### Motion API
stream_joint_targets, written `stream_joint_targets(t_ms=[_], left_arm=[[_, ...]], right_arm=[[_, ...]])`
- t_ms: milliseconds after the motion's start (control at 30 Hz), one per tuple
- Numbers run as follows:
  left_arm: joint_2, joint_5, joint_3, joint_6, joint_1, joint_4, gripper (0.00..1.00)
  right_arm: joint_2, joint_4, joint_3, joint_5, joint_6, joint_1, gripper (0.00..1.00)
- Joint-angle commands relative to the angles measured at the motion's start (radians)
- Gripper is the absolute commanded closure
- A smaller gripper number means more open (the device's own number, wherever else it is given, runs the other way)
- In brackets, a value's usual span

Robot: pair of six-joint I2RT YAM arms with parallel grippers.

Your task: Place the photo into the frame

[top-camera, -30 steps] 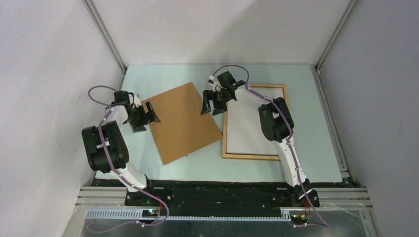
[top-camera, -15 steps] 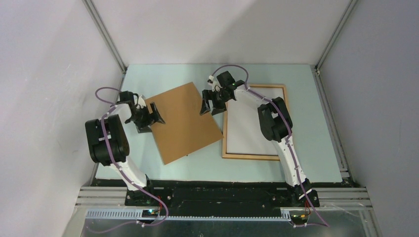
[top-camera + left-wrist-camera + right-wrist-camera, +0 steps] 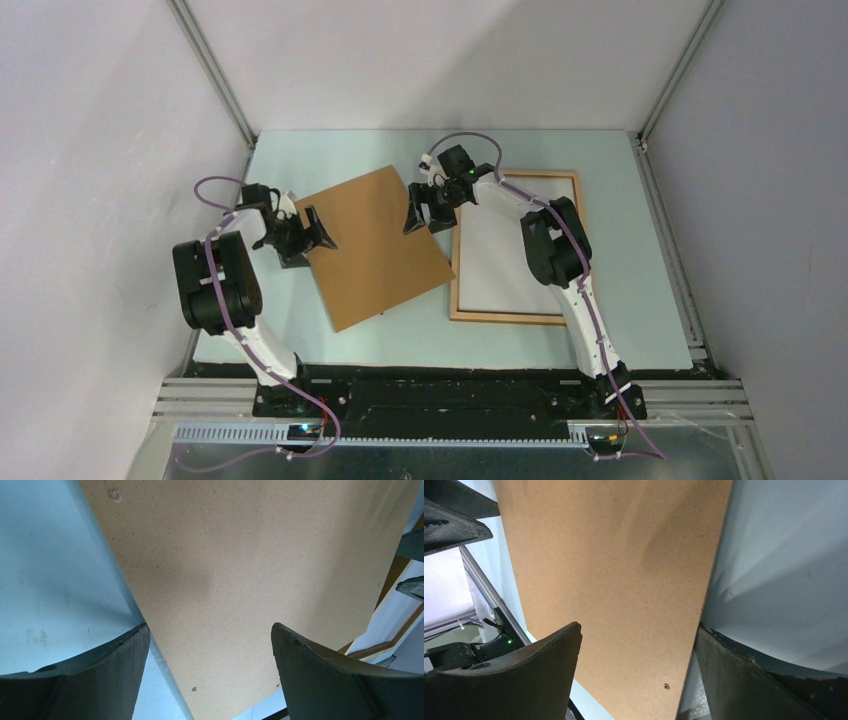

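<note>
Photo [image 3: 505,255]: a white sheet is seen lying flat inside the frame, on the right half of the table. Only a plain white face is shown, so the printed side cannot be made out.
Frame [image 3: 510,318]: thin light wood, laid flat and square to the table edges, with its narrow moulding seen all round the white sheet.
Backing board [image 3: 375,250]: plain brown, laid flat at the middle of the table and turned at an angle. Its right corner is seen right at the frame's left rail.
Left gripper [image 3: 314,238]: jaws are spread wide across the board's left edge, one finger over the table and one over the board. Nothing is held.
Right gripper [image 3: 422,220]: jaws are spread wide across the board's right edge, about midway along it. Nothing is held.
Table [image 3: 330,160]: a pale blue-green sheet, faintly scuffed in the left wrist view.
Room: plain pale walls [image 3: 420,60] are joined by slanting aluminium posts [image 3: 215,70]; a metal rail [image 3: 430,432] is fixed along the near edge, where both arm bases are bolted.
</note>
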Motion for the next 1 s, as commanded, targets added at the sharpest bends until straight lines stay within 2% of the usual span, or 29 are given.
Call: stream_joint_targets(t_ms=[0, 333, 533, 967], left_arm=[[-0.066, 0.144, 0.053, -0.028, -0.015, -0.001, 0.08], [-0.143, 0.288, 0.101, -0.048, -0.016, -0.002, 0.08], [-0.181, 0.374, 0.147, -0.066, -0.015, -0.003, 0.08], [-0.204, 0.441, 0.259, -0.112, -0.058, -0.001, 0.08]], right_arm=[[-0.017, -0.006, -0.027, 0.001, -0.004, 0.016, 0.14], [-0.005, -0.009, -0.033, 0.019, -0.023, 0.016, 0.14], [-0.004, 0.010, -0.038, -0.019, -0.021, 0.014, 0.14], [0.020, 0.222, -0.115, -0.345, 0.050, -0.022, 0.13]])
